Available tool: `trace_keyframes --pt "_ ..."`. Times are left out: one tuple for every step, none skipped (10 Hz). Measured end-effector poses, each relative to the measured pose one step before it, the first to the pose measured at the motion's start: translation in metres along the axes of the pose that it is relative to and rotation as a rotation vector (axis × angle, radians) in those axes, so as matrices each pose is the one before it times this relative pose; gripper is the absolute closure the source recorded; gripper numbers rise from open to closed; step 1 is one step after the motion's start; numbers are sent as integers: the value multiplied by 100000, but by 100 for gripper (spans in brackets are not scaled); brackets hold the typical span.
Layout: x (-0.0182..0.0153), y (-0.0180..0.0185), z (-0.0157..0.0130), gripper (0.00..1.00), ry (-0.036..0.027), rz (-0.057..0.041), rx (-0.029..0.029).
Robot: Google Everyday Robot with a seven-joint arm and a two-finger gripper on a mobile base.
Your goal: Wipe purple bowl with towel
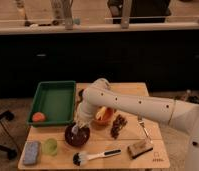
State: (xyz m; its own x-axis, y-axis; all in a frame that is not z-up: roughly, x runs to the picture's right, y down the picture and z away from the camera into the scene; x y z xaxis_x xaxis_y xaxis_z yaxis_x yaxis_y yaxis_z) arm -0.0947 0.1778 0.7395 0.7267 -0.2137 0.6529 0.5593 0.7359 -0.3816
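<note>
We see the gripper (77,128) above the purple bowl (83,139) on the wooden table (159,156), dark cabinets (143,60) behind, and cannot tell its grip.

The gripper (78,128) hangs low over the front-left part of a wooden table (134,93). Just behind it and to the left in view lies a green tray (53,83), with an orange fruit (38,117) in the tray's near corner. Left of the gripper and a little nearer the front stands a small green cup (50,146); farther left lies a blue sponge (31,152). Straight in front lies a brush (95,157) — dark head, white handle. To the right sits an orange bowl (104,117), then a dark brown clump (118,126), a fork (143,129) and — nearer the front edge — a brown block (139,148).
</note>
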Motion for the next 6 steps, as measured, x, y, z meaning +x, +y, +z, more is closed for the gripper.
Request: trace_keyframes --pt "-751 564 -213 99 -2648 -1553 627" --pt "-596 314 -118 99 -2333 -1017 431" --pt "-535 296 -59 99 -2319 -638 265" --pt "-711 136 95 99 -2079 -925 -146" --pt "-913 22 439 99 -4422 -923 -131" --pt "-407 -154 291 99 -4558 62 461"
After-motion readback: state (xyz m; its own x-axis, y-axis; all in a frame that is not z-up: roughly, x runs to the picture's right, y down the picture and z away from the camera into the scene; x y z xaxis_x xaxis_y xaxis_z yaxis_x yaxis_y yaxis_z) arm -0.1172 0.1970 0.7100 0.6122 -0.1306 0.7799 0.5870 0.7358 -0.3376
